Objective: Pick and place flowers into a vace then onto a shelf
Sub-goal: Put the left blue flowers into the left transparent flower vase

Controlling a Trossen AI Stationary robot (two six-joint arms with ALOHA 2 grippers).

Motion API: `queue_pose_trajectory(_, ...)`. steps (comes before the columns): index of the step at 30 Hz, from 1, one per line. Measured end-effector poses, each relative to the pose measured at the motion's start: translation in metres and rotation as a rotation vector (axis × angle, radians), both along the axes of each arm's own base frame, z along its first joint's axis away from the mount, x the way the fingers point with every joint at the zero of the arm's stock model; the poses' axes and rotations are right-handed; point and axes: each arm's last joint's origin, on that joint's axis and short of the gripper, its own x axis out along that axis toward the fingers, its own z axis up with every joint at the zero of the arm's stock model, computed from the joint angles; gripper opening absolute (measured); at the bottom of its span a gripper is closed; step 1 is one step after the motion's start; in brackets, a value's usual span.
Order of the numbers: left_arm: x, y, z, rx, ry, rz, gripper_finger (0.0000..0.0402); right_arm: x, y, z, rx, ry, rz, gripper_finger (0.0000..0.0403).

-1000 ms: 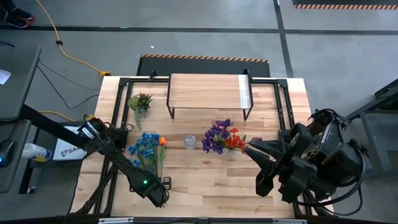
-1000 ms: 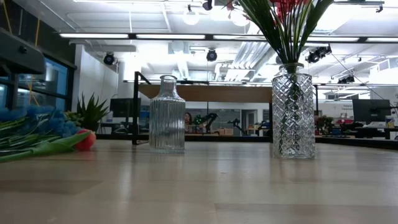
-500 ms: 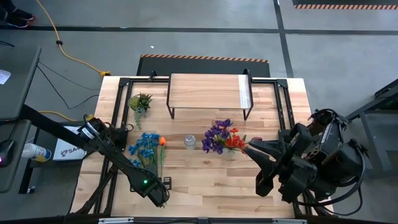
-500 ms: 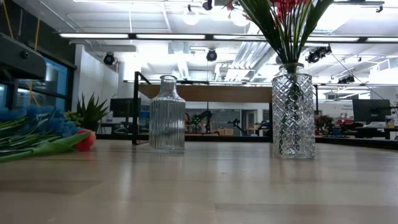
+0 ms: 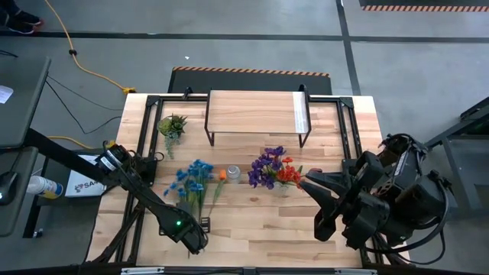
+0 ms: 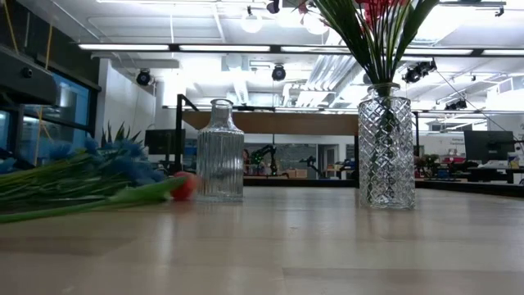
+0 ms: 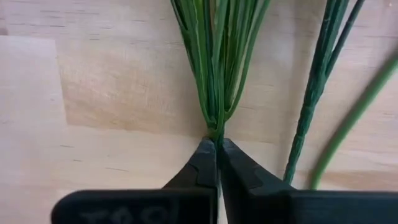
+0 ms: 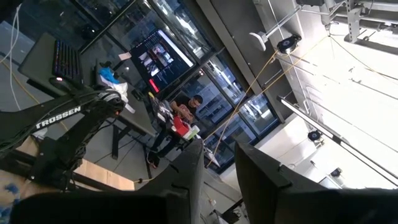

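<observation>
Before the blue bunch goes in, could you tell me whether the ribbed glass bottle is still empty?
Empty. In the low view the ribbed bottle stands upright with nothing through its neck; the blue flowers lie flat on the table beside it.

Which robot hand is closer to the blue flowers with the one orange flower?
Left. The left gripper is pinched shut on the green stems of the blue flowers. The right gripper hangs beyond the clear ribbed glass bottle.

A grey concrete floor (image 5: 252,46) surrounds the plank table (image 5: 252,229), crossed by dark seams and a yellow cable (image 5: 84,65) that snakes toward the table's corner. A hazard-striped mat (image 5: 250,72) lies just behind the table. Level across the tabletop, a white ceiling (image 6: 205,24) carries long strip lights (image 6: 131,47) and ducts (the hall runs deep). Glass partitions (image 8: 186,37) and a lit monitor (image 8: 160,60) show beyond.
</observation>
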Motion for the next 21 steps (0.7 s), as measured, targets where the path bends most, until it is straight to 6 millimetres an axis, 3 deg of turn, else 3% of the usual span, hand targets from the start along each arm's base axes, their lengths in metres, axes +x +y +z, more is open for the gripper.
queue_pose_trajectory(14,-0.001,-0.001,0.0,-0.011,0.018,0.001,0.0037,0.0,0.0,0.0,0.0,0.0,0.0,0.0083)
queue_pose_trajectory(21,-0.01,0.001,0.011,0.028,0.025,-0.01,0.0037,0.001,-0.001,0.0,0.0,0.0,-0.003,0.0083)
